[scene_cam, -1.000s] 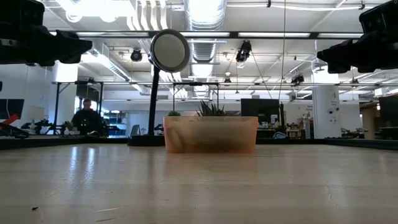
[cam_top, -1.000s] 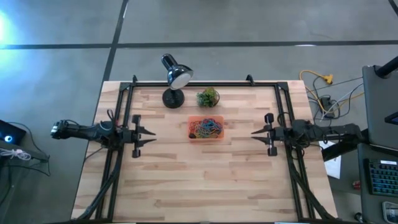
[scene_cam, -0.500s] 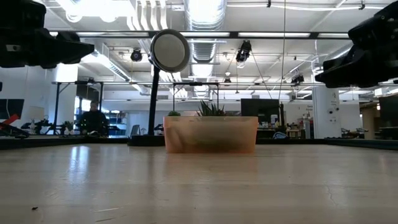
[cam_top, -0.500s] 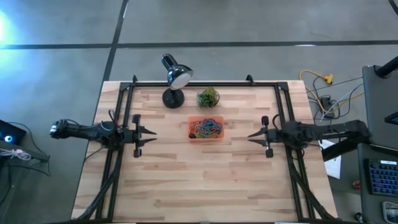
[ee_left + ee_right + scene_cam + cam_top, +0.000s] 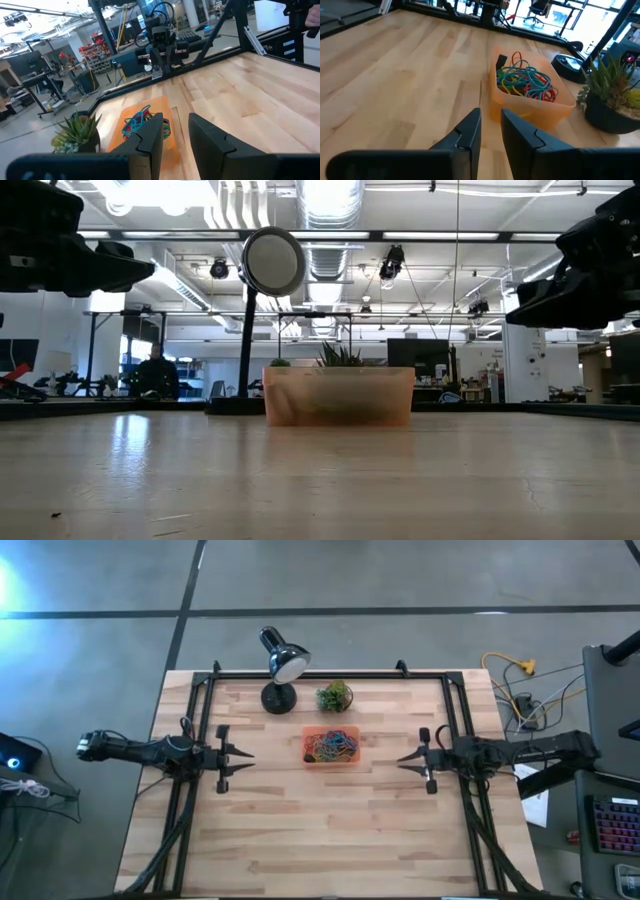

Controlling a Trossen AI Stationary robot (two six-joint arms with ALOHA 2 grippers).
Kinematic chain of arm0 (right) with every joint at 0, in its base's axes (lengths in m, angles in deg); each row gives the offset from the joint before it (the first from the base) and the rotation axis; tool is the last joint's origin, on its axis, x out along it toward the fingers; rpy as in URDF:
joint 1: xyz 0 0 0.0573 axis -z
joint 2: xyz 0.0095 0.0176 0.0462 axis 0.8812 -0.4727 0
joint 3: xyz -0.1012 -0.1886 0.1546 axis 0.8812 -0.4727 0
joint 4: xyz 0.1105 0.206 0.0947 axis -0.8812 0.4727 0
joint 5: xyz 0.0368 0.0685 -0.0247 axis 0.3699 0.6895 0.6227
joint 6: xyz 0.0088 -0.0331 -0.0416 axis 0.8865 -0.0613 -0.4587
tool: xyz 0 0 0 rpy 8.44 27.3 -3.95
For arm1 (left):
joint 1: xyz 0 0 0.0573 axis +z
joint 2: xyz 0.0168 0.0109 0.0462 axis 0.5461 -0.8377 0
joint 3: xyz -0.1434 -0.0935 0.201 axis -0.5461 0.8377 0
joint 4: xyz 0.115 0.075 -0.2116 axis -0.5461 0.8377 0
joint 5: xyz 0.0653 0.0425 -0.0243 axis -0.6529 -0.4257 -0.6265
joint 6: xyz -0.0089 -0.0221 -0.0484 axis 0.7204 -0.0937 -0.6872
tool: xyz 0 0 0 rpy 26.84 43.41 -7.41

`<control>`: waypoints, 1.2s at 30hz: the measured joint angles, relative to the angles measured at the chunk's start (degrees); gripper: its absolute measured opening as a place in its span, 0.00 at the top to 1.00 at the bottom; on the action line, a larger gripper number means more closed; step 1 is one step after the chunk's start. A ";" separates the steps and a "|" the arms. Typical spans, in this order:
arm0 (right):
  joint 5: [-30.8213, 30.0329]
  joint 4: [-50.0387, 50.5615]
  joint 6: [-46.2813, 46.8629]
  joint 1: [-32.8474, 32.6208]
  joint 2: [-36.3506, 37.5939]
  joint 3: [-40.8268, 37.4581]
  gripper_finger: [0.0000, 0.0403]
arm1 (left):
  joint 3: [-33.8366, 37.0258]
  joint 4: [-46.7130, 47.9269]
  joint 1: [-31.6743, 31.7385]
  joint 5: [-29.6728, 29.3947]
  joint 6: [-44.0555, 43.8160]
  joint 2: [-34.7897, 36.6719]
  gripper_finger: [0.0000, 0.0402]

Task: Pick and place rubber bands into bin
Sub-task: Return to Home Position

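The orange translucent bin stands on the table's middle, toward the far side, with a tangle of coloured rubber bands lying inside it. The right wrist view shows the bin and the bands heaped in it; the left wrist view shows the bin too. My left gripper hovers left of the bin, level, with a narrow gap between its fingers. My right gripper hovers right of the bin, also slightly open. Both hold nothing.
A black desk lamp and a small green plant ball stand beyond the bin near the far edge. Black frame rails run along both table sides. The near half of the wooden table is bare wood. A person sits far behind.
My right gripper has moved a little toward the bin and dipped slightly, tipping downward. My left arm has barely shifted. The bin and the bands have stayed in place.
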 joint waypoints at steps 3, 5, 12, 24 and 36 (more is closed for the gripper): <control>-2.34 -1.28 -0.07 -0.02 0.00 0.00 0.83 | -0.01 -0.02 -0.01 -0.02 -0.04 0.02 0.81; -4.20 -5.14 -1.73 0.00 0.04 0.00 0.83 | 0.00 -0.02 0.00 0.00 -0.02 0.21 0.81; -5.67 -13.64 -10.52 0.00 3.97 0.00 0.83 | 0.00 -0.04 -0.02 0.00 -0.09 -0.08 0.81; -4.86 -11.45 -14.17 0.00 15.67 0.00 0.83 | 0.00 -0.07 -0.02 0.02 -0.09 -0.18 0.81; -5.67 -9.83 -13.99 0.00 16.46 0.04 0.83 | 0.00 -0.11 -0.02 0.02 -0.15 0.17 0.81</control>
